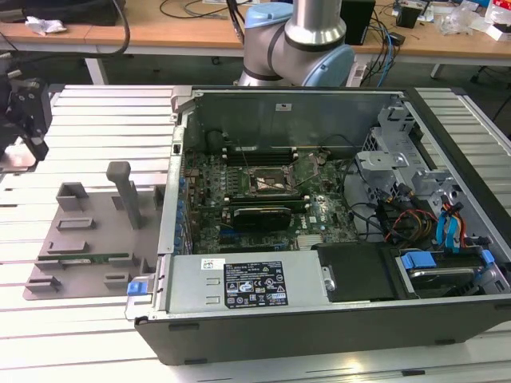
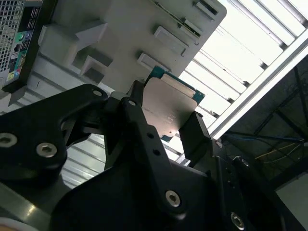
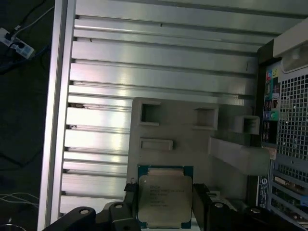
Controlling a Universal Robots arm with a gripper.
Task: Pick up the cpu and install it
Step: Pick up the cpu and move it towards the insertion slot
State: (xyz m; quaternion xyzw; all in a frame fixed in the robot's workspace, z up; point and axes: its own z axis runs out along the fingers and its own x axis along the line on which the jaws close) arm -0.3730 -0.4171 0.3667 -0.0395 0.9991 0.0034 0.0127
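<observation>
Pinching the silver-topped square cpu (image 3: 165, 195) in both wrist views, the black gripper (image 1: 28, 132) hangs over the slatted bench (image 1: 96, 108) in the exterior view.

cpu (image 3: 165, 195): pale silver-grey top, green edge.
hand (image 2: 166, 113): black, with silver screw heads.
counter (image 1: 80, 335): silvery white, striped by long parallel grooves.
holder (image 1: 96, 231): plain grey.
computer case (image 1: 319, 335): black, perhaps dark grey; green board and blue clips inside.
arm (image 1: 295, 44): silver and light blue.
</observation>
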